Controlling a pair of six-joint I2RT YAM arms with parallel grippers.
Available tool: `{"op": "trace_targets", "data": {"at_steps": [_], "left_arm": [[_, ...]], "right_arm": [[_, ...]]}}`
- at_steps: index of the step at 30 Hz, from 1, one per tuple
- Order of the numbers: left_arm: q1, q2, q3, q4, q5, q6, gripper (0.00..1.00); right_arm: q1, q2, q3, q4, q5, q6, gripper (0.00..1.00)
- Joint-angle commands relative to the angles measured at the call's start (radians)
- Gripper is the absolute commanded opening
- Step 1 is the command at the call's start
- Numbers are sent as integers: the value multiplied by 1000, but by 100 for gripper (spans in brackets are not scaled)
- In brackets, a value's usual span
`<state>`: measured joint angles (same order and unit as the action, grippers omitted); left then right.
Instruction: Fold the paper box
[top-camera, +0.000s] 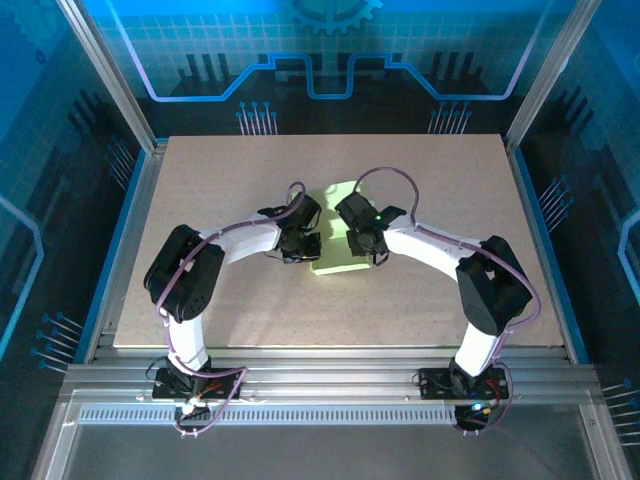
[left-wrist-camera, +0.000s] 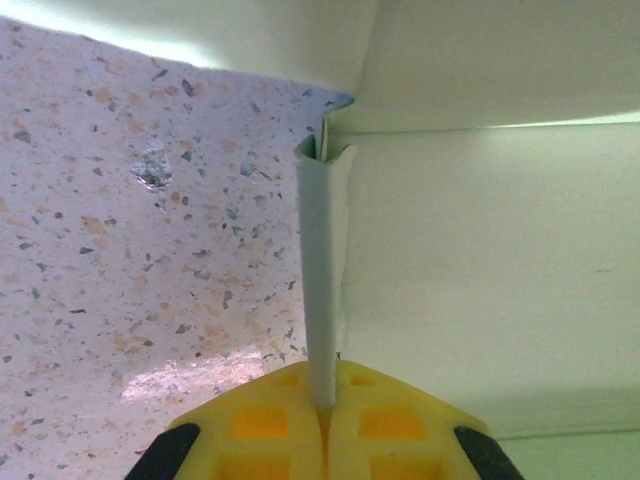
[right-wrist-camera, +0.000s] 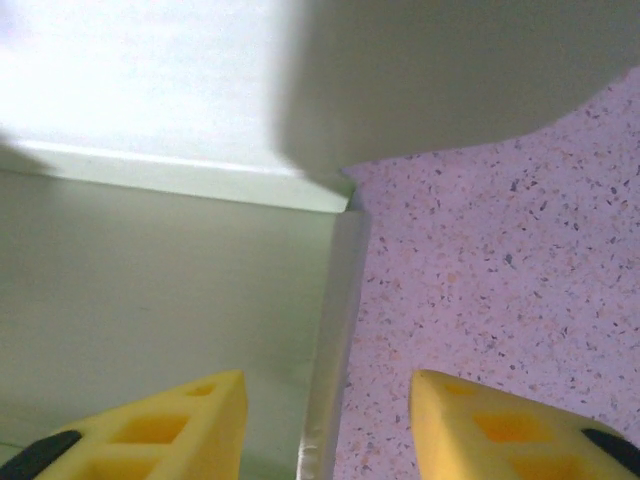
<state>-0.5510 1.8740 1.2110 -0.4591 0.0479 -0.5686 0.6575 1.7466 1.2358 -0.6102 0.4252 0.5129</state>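
Observation:
The paper box (top-camera: 337, 262) is a pale lime-green card lying mid-table between my two grippers. My left gripper (top-camera: 300, 244) is at its left edge. In the left wrist view its yellow fingers (left-wrist-camera: 270, 425) are shut on a thin upright flap (left-wrist-camera: 322, 270) of the box, with the box's flat panel (left-wrist-camera: 480, 290) to the right. My right gripper (top-camera: 362, 243) is at the box's right edge. In the right wrist view this gripper (right-wrist-camera: 328, 410) stands open, with the box's folded side strip (right-wrist-camera: 337, 320) rising between its spread fingers, touching neither.
The speckled tabletop (top-camera: 450, 190) lies around the box on all sides. Both arms curve in from the near edge. Metal frame posts (top-camera: 108, 70) and the rail (top-camera: 320, 375) bound the table.

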Motion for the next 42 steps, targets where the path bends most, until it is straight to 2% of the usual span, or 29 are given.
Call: {"op": "trace_targets", "data": {"at_steps": [1, 9, 13, 20, 32, 37, 42], "left_arm": [[-3, 38, 12, -66, -39, 31, 0], [-4, 36, 19, -77, -44, 25, 0], [-7, 34, 31, -106, -91, 19, 0], [-30, 55, 82, -173, -165, 22, 0], [-81, 141, 173, -287, -332, 27, 0], [-84, 131, 153, -270, -325, 21, 0], [-75, 94, 118, -211, -252, 6, 22]], "right_arm": [[-16, 6, 5, -20, -13, 4, 41], [-12, 113, 59, -113, 62, 26, 22], [-6, 133, 51, -109, 66, 46, 11], [8, 160, 26, -92, 89, 67, 0], [22, 219, -28, -32, 122, 125, 0], [14, 182, -63, 11, 86, 134, 0], [3, 147, -73, 12, 82, 133, 0]]}}
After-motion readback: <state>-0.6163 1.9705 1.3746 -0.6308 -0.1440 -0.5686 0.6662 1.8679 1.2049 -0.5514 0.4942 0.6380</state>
